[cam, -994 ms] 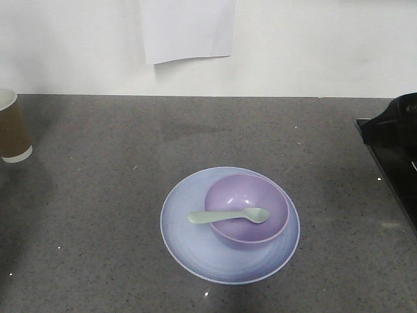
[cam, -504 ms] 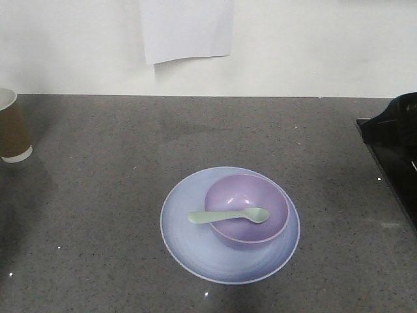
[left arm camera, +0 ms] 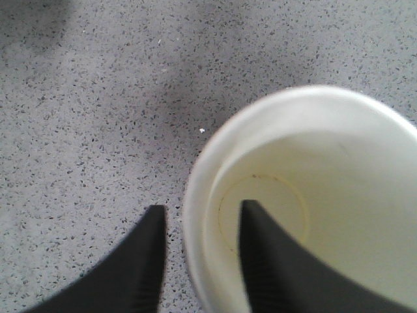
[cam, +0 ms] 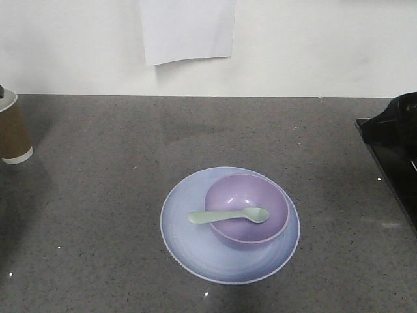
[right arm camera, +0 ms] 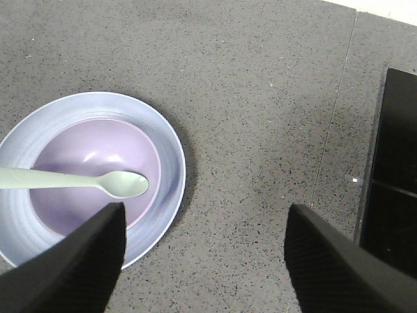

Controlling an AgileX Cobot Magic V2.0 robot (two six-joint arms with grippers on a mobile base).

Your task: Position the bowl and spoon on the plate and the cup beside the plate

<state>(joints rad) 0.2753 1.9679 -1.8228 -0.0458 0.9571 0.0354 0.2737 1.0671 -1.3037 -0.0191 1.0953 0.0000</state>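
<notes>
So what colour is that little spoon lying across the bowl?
Pale mint green. The spoon shows best in the front-facing view, across the lavender bowl.

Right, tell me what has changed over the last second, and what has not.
Little has moved. In the front view a dark part has come into sight just above the cup at the left edge. The left wrist view shows the left pincer straddling its rim, one finger inside, one outside, not closed. The cup itself has barely shifted. The bowl, spoon and plate stayed put.
</notes>
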